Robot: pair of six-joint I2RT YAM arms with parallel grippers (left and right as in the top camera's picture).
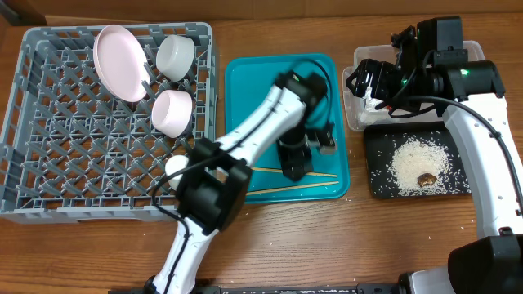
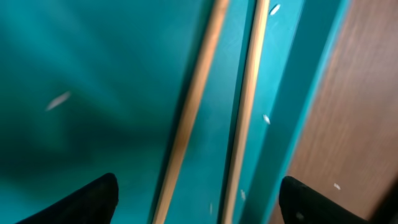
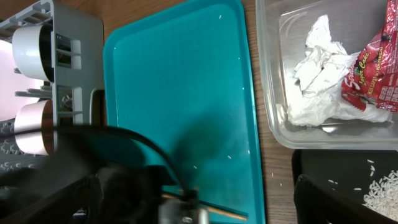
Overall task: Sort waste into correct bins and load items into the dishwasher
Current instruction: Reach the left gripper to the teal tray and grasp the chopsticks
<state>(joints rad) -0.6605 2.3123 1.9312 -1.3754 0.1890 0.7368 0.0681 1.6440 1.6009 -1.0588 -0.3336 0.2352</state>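
The grey dish rack [image 1: 65,163] holds the pinkish-white plate [image 1: 118,61], the pale grey-green bowl [image 1: 175,55], the pinkish-white bowl [image 1: 172,112] and the small white cup [image 1: 175,169]. The clear tub [image 3: 270,93] holds the white napkin [image 3: 317,74] and the red wrapper [image 3: 373,68]. The black tray [image 1: 377,184] holds rice [image 1: 417,162] and a brown scrap [image 1: 426,179]. My left gripper [image 2: 199,202] is open, low over two wooden chopsticks [image 2: 193,112] on the teal tray; it also shows in the overhead view [image 1: 296,170]. My right gripper [image 1: 368,82] is open and empty high over the edge of the tub.
The teal serving tray [image 1: 245,90] lies between the rack and the bins, with a few rice grains on it. Loose rice grains lie on the wooden table [image 1: 376,245] near the trays. The left arm [image 1: 253,139] stretches across the teal tray.
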